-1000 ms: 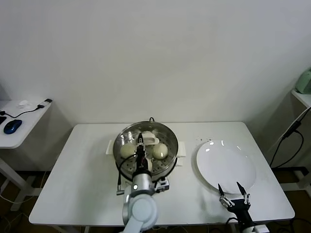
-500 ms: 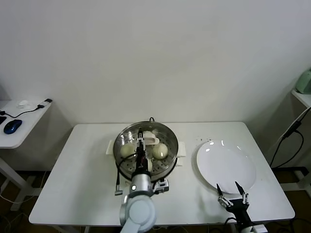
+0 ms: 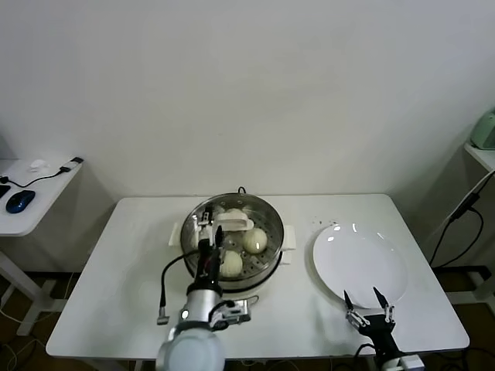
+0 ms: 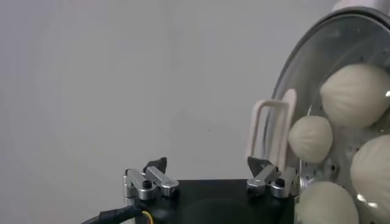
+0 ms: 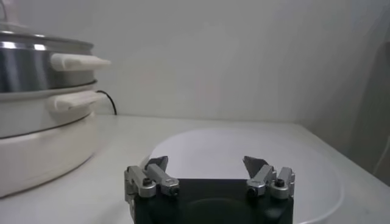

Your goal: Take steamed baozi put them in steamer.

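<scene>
The steamer (image 3: 267, 213) stands at the table's middle, a steel pot on a cream base. Cream-white baozi lie on its tray, one at the right (image 3: 254, 240) and one at the front (image 3: 230, 264). My left gripper (image 3: 207, 230) is open and empty above the pot's left side and hides part of the tray. In the left wrist view my left gripper (image 4: 207, 164) is open beside the steamer (image 4: 341, 36), which holds several baozi (image 4: 355, 94). My right gripper (image 3: 368, 301) is open and empty at the plate's front edge, as the right wrist view also shows (image 5: 206, 163).
A flat white plate (image 3: 360, 267) lies right of the steamer, with nothing on it. A side table with a blue mouse (image 3: 19, 201) stands at the far left. A shelf with a green object (image 3: 485, 127) stands at the far right. A dark cable hangs by my left arm.
My left arm has moved left, off the pot's middle to its left side. A baozi at the tray's front now shows. The right arm has not moved.
</scene>
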Motion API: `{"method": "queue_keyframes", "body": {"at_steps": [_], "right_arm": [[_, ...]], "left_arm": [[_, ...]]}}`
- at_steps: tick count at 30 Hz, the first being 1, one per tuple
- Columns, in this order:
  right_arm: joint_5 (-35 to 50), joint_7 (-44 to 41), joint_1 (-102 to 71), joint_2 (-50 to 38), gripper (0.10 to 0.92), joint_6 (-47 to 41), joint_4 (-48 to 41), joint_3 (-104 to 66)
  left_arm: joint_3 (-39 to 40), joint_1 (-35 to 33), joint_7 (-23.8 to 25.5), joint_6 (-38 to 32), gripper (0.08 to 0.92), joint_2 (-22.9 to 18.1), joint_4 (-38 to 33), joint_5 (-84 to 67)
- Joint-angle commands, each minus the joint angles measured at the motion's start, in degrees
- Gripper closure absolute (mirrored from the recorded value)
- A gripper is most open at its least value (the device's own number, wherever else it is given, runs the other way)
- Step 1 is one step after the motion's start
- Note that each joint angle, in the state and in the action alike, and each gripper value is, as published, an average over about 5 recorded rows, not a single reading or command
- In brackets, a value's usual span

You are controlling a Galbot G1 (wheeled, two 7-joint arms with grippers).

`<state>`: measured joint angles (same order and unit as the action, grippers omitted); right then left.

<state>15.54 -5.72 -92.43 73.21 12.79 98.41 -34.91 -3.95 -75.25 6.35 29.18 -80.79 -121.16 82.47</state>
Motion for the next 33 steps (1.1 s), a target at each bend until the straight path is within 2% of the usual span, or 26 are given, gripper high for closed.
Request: {"method": "queue_keyframes", "body": {"at_steps": [1,5,8,13,17,20,23,28,33], "right_arm": [[2.5,1.3,0.7,-0.2,0.203,1.9,2.2,-1.5],[3.4,1.6,1.1,-0.6,0.203,2.1,2.9,-1.6],[3.4,1.7,1.3,-0.7,0.203,2.2,3.0,-1.5],[3.3,1.6,1.4,-0.8,0.203,2.2,2.6,-1.1],[3.5,1.7,1.4,-0.6,0.203,2.2,2.2,-1.0],[3.5,1.7,1.4,-0.7,0.203,2.2,2.0,-1.0],[3.5,1.6,1.4,-0.7,0.203,2.2,1.9,-1.2],[3.6,1.5,1.3,-0.8,0.203,1.9,1.5,-1.2],[3.7,1.5,1.3,-0.7,0.203,1.9,0.7,-1.1]], "left_arm": [[1.1,-1.4,1.1,-0.2,0.177,1.7,-4.2,-1.3],[-3.9,-5.1,-5.4,-4.6,0.177,3.1,-6.3,-12.9],[-12.2,-6.3,-10.0,-10.7,0.177,2.8,-6.4,-30.2],[-30.6,-7.3,-10.5,-20.5,0.177,3.2,-5.2,-64.1],[-39.9,-9.8,-9.3,-26.8,0.177,6.8,0.0,-84.5],[-41.4,-12.1,-8.1,-32.0,0.177,9.6,6.6,-94.4],[-39.3,-14.1,-7.4,-35.9,0.177,10.8,13.7,-98.4],[-34.5,-15.0,-7.3,-42.5,0.177,8.9,23.4,-95.4],[-32.7,-14.5,-7.9,-44.7,0.177,7.8,26.8,-95.6]]}}
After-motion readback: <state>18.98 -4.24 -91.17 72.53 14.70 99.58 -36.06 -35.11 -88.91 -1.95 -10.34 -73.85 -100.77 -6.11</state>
